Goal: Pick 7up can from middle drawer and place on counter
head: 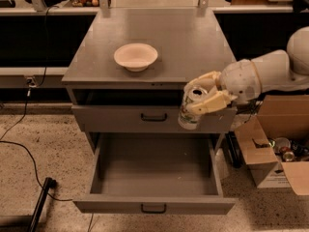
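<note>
Nearest, at the frame's bottom centre, the drawer (154, 205) stands pulled out. Above its right side the hand (193, 98) pinches the can (187, 120), held tilted in the air before the closed drawer front (120, 119). Farther up, the worktop (193, 42) carries a bowl (136, 56).

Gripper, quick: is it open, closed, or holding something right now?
Gripper: closed on the 7up can, held in the air just below the counter front edge, above the open middle drawer.
</note>
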You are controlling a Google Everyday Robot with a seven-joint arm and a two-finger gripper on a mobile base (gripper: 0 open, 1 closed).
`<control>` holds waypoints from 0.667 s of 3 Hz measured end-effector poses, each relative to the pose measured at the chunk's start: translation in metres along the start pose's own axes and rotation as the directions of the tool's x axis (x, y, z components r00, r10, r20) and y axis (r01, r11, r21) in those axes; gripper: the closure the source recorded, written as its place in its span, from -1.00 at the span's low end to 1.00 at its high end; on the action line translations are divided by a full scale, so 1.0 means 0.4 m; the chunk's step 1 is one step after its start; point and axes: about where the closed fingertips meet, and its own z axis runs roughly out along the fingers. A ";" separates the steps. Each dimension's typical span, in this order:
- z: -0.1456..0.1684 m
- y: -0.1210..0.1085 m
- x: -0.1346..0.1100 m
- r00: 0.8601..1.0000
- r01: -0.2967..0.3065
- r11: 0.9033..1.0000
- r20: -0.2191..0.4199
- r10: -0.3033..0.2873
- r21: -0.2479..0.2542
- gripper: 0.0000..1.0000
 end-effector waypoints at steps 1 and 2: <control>-0.023 -0.068 -0.061 0.998 -0.064 0.998 0.008 0.064 -0.002 1.00; -0.038 -0.163 -0.120 0.992 -0.121 0.993 0.036 0.121 0.002 1.00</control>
